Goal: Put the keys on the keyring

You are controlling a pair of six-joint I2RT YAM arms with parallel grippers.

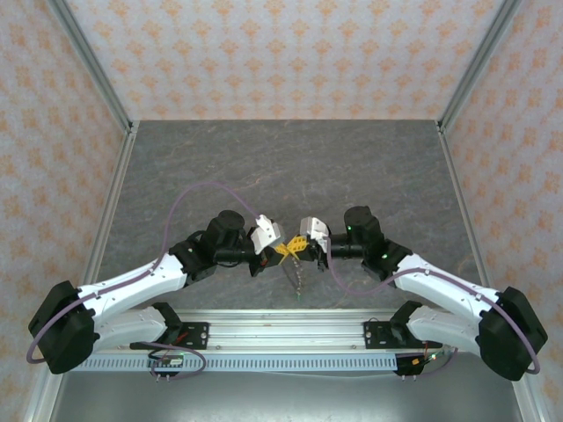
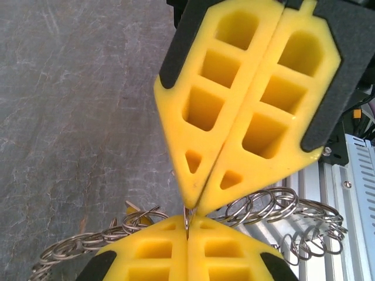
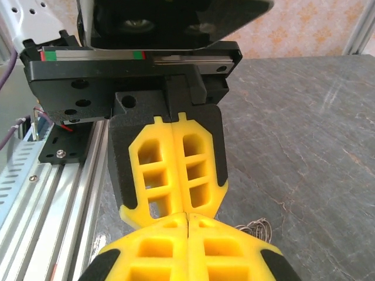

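Observation:
My two grippers meet tip to tip low over the front middle of the table, left gripper (image 1: 283, 251) and right gripper (image 1: 299, 247). In the left wrist view my left gripper (image 2: 188, 227) is shut on a thin ring of the keyring (image 2: 265, 205). The right gripper (image 2: 197, 206) reaches in from the right and is shut on the same ring. The keyring's chain of wire loops trails off to both sides and hangs below the grippers (image 1: 300, 274). A small yellow-headed key (image 2: 131, 211) peeks from behind the loops on the left. In the right wrist view the right gripper (image 3: 187, 219) touches the left gripper (image 3: 184, 209).
Grey stone-patterned table (image 1: 281, 167) with patterned walls on three sides. An aluminium rail (image 1: 281, 330) runs along the near edge just below the grippers. Purple cables (image 1: 189, 198) loop over both arms.

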